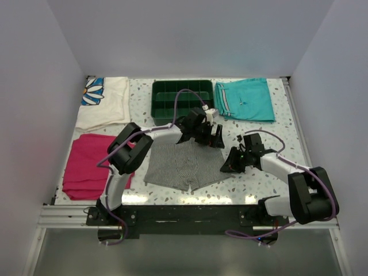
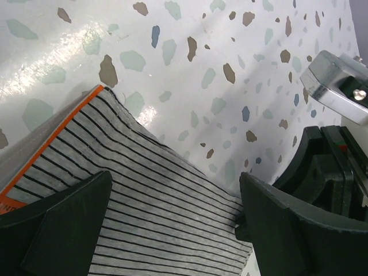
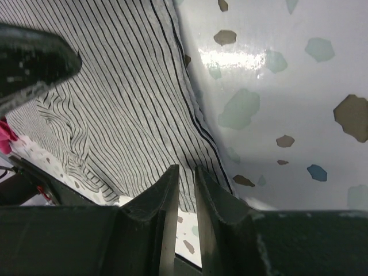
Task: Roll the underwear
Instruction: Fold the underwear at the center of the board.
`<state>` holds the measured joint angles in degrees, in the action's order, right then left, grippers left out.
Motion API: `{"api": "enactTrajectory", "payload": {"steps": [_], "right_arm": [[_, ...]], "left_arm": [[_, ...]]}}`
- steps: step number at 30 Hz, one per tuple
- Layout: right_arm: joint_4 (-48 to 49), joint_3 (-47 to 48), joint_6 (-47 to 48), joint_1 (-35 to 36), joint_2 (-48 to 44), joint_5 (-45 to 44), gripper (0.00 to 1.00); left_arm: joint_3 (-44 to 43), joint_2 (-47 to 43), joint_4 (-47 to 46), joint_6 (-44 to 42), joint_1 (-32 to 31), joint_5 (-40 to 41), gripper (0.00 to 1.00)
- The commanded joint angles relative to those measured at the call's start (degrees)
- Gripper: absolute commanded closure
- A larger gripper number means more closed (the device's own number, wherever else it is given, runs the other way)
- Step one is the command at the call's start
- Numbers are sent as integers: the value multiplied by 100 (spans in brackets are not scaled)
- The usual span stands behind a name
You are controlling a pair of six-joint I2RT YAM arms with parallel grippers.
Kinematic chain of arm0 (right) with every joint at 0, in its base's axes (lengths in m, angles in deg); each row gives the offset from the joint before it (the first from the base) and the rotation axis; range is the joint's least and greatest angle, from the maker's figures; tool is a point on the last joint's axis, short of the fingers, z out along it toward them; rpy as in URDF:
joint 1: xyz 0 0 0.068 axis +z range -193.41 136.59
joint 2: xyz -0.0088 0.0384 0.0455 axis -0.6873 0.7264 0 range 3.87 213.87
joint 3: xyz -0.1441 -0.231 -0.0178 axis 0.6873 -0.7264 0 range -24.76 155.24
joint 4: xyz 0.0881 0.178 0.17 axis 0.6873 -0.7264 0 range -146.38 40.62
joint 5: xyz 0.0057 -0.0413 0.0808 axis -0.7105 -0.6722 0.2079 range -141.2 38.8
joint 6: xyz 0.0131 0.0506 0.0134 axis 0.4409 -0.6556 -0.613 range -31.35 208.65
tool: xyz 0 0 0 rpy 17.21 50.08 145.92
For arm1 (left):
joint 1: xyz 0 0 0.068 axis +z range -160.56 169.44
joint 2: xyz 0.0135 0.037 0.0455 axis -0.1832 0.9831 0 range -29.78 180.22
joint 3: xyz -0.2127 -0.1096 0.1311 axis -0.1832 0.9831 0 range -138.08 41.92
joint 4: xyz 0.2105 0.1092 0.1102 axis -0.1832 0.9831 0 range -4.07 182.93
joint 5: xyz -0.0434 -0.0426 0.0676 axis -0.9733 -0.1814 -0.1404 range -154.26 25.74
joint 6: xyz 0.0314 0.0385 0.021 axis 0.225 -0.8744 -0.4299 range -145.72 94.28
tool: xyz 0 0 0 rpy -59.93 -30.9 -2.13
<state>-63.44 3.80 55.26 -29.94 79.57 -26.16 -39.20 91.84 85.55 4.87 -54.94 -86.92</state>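
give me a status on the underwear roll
Left gripper open above far edge of underwear. Right gripper nearly shut at its right edge, grip unclear. Cloth flat, not yet rolled. Nothing lying on it.

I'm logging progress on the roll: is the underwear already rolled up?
No, the underwear lies spread flat on the table in the top view, with no rolled part showing.

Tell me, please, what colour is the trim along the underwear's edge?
Orange-red trim on the grey-and-white striped underwear; it shows best in the left wrist view.
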Motion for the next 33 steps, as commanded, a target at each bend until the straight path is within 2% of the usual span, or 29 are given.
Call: {"api": "enactTrajectory", "payload": {"steps": [1,12,20,28,33], "right_arm": [[-210,-105,131,-3,-152,-87,78],[-360,-298,157,-3,-328,-210,78],[-483,-316,201,-3,-240,-306,77],[-369,-158,210,-3,-495,-105,76],[-430,150,201,-3,-1083,-69,72]], "left_arm": [[-412,168,-50,-71,17,112,2],[-369,283,-146,-44,26,437,2],[-396,433,-138,-53,26,376,2],[-536,81,29,-158,26,367,1],[-589,-278,389,-202,26,376,0]]}}
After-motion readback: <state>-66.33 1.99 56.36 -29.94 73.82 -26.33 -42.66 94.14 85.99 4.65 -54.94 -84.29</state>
